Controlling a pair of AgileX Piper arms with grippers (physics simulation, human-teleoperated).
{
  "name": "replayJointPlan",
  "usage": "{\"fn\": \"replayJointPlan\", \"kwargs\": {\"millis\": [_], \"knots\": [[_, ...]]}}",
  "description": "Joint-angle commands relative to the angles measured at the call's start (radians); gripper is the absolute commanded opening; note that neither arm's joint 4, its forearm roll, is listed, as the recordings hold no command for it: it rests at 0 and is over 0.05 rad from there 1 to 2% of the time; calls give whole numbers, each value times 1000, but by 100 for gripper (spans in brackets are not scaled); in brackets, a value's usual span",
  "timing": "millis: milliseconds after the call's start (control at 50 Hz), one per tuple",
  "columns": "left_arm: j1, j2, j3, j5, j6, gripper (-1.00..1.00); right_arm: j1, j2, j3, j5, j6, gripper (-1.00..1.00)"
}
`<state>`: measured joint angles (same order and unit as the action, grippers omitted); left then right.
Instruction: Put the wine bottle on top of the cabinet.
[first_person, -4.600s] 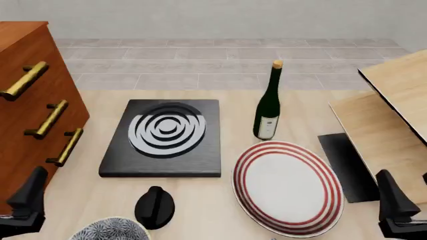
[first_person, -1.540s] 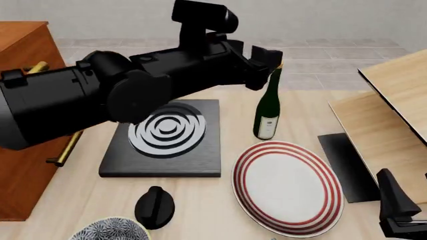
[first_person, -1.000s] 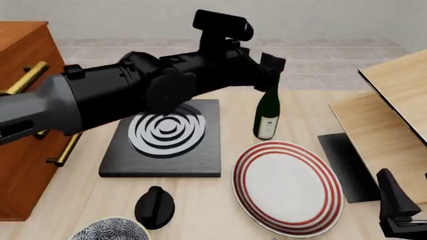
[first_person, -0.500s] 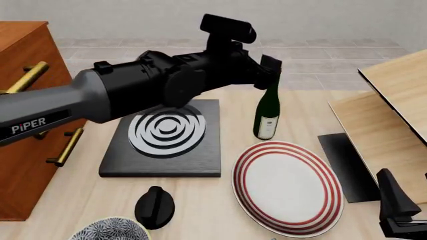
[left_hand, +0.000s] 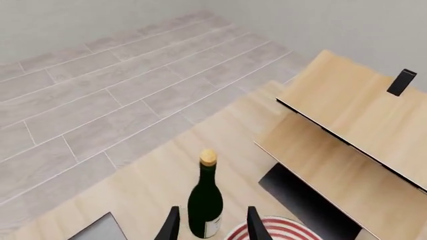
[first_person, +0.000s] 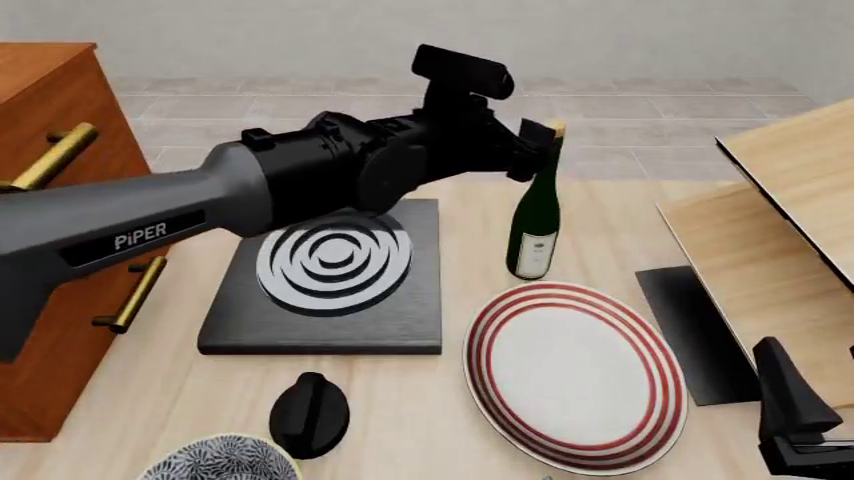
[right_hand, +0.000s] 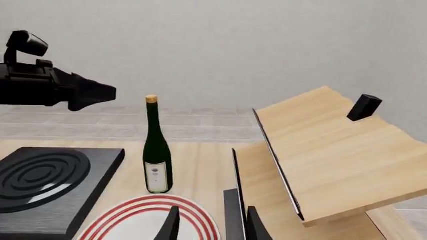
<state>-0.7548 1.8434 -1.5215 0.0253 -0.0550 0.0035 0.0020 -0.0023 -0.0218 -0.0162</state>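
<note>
The wine bottle (first_person: 534, 215) stands upright on the table between the black hob plate and the striped plate, dark green with a tan top. My left gripper (first_person: 538, 152) reaches across at neck height, just short of the bottle on its left. In the left wrist view its fingers (left_hand: 171, 226) stand apart, with the wine bottle (left_hand: 205, 202) framed ahead between them, untouched. The cabinet (first_person: 54, 230), reddish-brown with brass handles, stands at the far left. My right gripper (first_person: 797, 425) rests low at the front right, open; its view shows the wine bottle (right_hand: 157, 150) well ahead.
A black hob plate with grey rings (first_person: 327, 270) lies left of the bottle. A red-striped plate (first_person: 574, 375) lies in front of it. A black knob (first_person: 310, 412) and a patterned bowl (first_person: 220, 460) sit near the front edge. Pale wood boards (first_person: 787, 220) slope at the right.
My left arm rose from the front left, swung across the hob plate and stretched toward the bottle's neck. The bottle and my right arm have not moved.
</note>
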Motion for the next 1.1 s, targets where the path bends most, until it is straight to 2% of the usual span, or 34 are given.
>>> {"fn": "replayJointPlan", "kwargs": {"millis": [20,160,260,300,320,740,1100], "knots": [[-4,58,-82,52,58,100,0,0,0,-2,-1,100],[-16,81,-136,85,38,100,0,0,-1,0,0,100],[-24,102,-168,113,54,100,0,0,0,-1,-1,100],[-24,101,-175,113,20,100,0,1,0,1,1,100],[-25,106,-183,120,30,100,0,1,0,1,1,100],[11,150,-204,121,24,100,1,0,0,0,0,100],[9,251,-401,220,46,100,1,0,0,1,1,100]]}}
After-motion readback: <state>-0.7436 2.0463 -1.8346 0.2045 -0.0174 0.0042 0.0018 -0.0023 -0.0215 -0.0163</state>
